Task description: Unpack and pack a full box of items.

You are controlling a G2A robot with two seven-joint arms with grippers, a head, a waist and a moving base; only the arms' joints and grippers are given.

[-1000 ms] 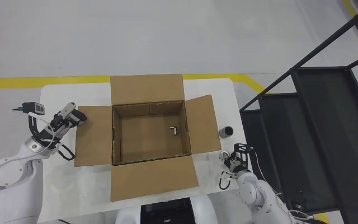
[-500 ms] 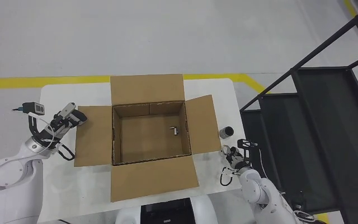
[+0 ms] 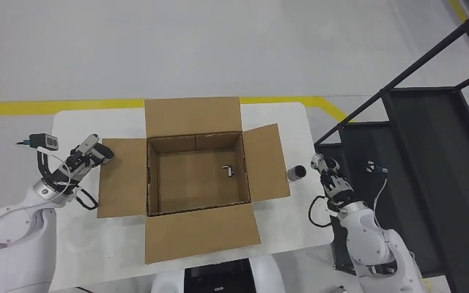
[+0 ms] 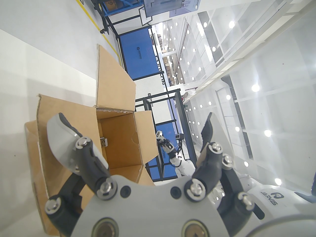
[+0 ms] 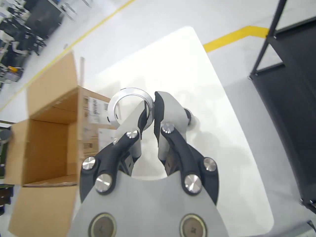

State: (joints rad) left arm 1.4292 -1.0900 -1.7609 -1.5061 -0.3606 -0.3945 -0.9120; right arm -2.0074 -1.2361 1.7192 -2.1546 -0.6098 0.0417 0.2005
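The right gripper was almost closed; its pads pinched the wall of a metal ring, one pad apparently inside the bore and one outside. The ring sat at the centre of the right wrist view, raised above the white table; in the top view this gripper stood at the right of the frame, near the table's right edge. The left gripper was spread wide and held nothing; it stood at the left of the top view, just outside the box's left flap.

The box lay open at the centre of the top view, all four flaps folded out; a small metal piece lay right of centre on its floor. A short cylinder stood upright on the table between the right flap and the right gripper.

The step appeared to be a transfer of the ring from the table to the box.

- The pinch covered only a short arc of the wall; the ring could pivot about the pads, so wrist rotation should be slow.
- If it has to go back on the table: lower until the ring touches; place it apart from the cylinder, which could be knocked over; release only after contact.
- For the box: clear the right flap and wall first; descend onto bare floor, away from the metal piece.
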